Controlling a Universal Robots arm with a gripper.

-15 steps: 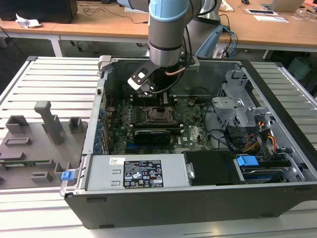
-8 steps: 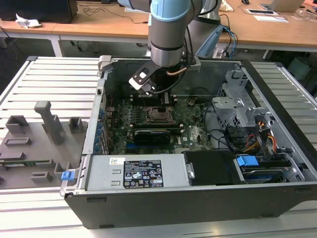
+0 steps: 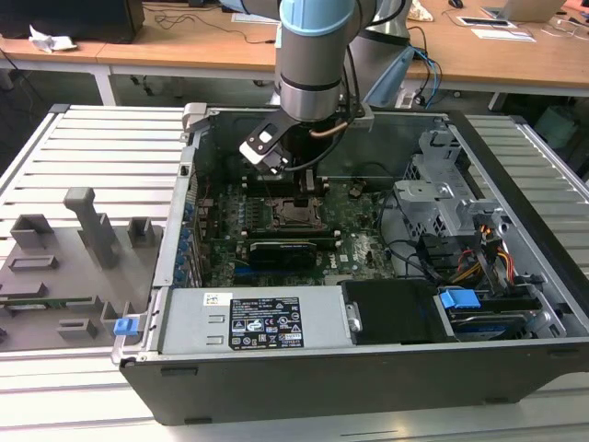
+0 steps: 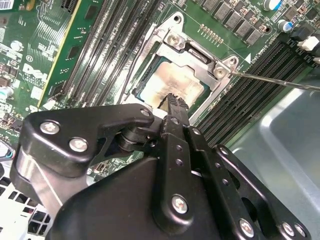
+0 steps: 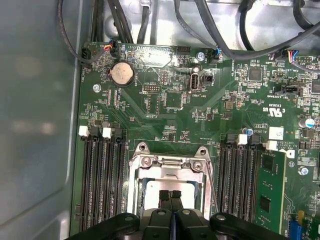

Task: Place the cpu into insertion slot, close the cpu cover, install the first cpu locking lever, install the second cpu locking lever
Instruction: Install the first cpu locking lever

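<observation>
Gripper (image 4: 175, 100) fingers are pinched together with nothing between them, so the tips work as one blunt poker. The tips sit over the edge of the cpu (image 4: 175, 80) nearest the jaws, touching or a hair above, can't tell which. The cpu lies flat in the insertion slot (image 3: 293, 214), directly under and just ahead of the tips, its silvery top showing through the window of the cpu cover (image 4: 197, 56). The cover frame looks folded down around the chip, not hinged up. So placing looks done and I read this as the cover-down step. To do it well, I'd bear on the frame metal rather than the chip top; right now the tips look closer to the window than to the frame. Push straight down and light, and want the frame flush all round, including the bar farthest from the jaws. Past the cover's far corner a thin locking lever (image 4: 275, 81) angles away free, not hooked, so keep the fingers off it. Can't tell about the other lever. Memory slots (image 5: 102, 185) flank the jaws on both sides, leaving little sideways room. Farther out are the green motherboard (image 5: 170, 100), a coin cell (image 5: 122, 74), then cables (image 5: 150, 20) at the case wall.
</observation>
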